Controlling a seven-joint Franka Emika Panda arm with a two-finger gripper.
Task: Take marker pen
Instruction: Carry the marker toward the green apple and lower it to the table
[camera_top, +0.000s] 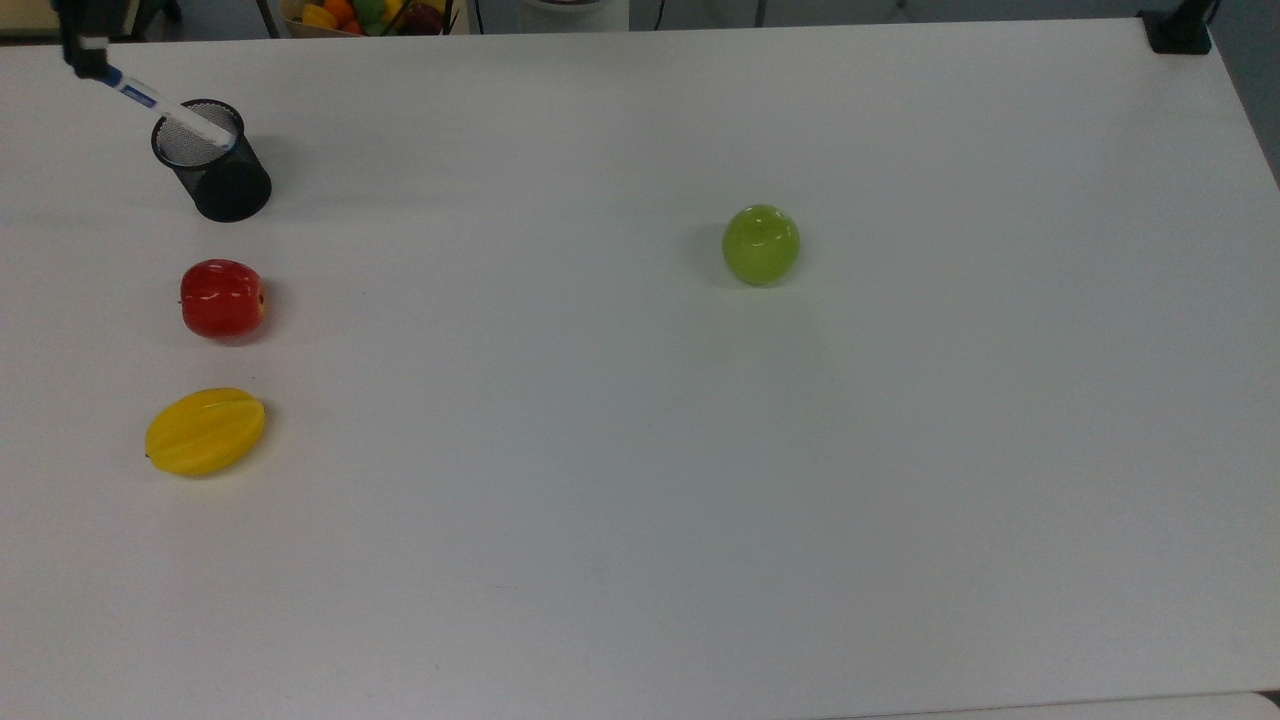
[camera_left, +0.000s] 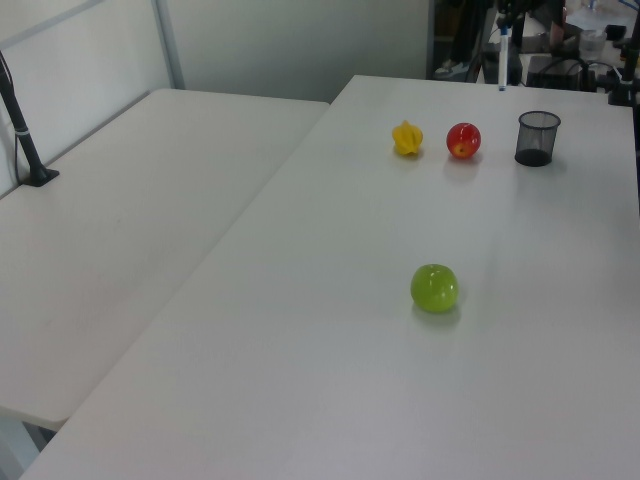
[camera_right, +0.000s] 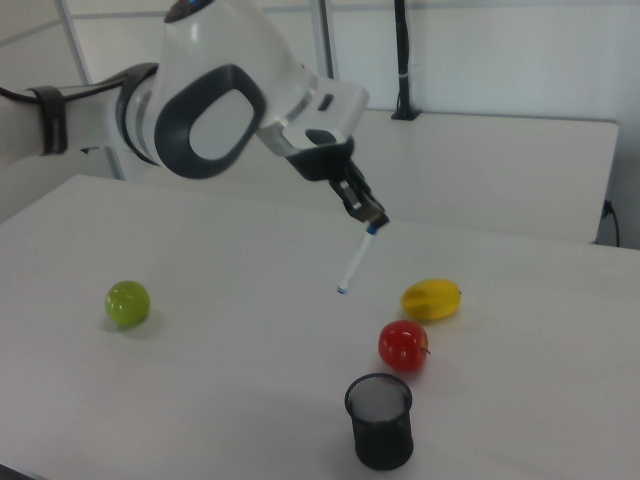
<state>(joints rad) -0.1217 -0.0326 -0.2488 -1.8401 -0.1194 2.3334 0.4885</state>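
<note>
On the white bench, the gripper has its fingers closed on the marker pen, clear above the mesh cup; carry it slowly, grip firm.

fingers pinching marker pen above mesh cup, red apple
</note>
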